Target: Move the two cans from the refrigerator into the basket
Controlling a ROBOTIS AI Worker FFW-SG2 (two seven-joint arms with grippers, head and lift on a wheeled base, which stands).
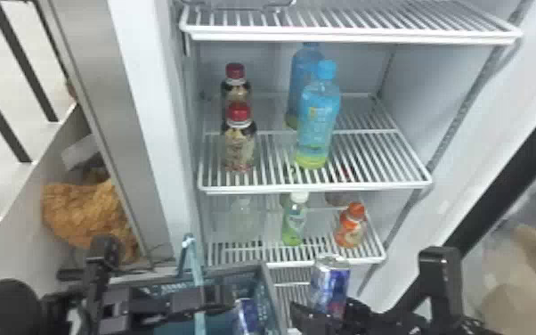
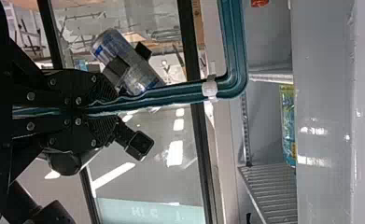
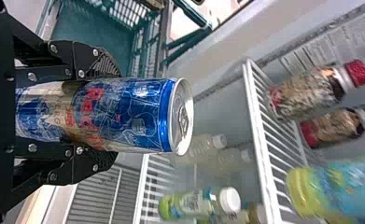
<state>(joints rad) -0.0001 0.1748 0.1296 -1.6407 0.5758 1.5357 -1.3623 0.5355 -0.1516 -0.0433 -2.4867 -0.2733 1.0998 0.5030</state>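
My right gripper (image 1: 320,311) is shut on a blue-and-silver can (image 1: 331,281), held upright just right of the basket (image 1: 268,285), in front of the lower shelves. Seen from the right wrist, the same can (image 3: 133,114) lies between the pads of the right gripper (image 3: 110,114), its silver top facing away from the wrist. A second can (image 1: 247,314) is inside the basket. My left gripper (image 1: 222,297) is over the basket; in the left wrist view that left gripper (image 2: 101,105) is closed around the teal basket handle (image 2: 171,92).
The open refrigerator has wire shelves (image 1: 316,185). Red-capped bottles (image 1: 239,142) and blue bottles (image 1: 318,120) stand on the middle one; a green bottle (image 1: 294,222) and an orange bottle (image 1: 351,227) stand below. The refrigerator's left wall edge (image 1: 147,111) rises behind the basket.
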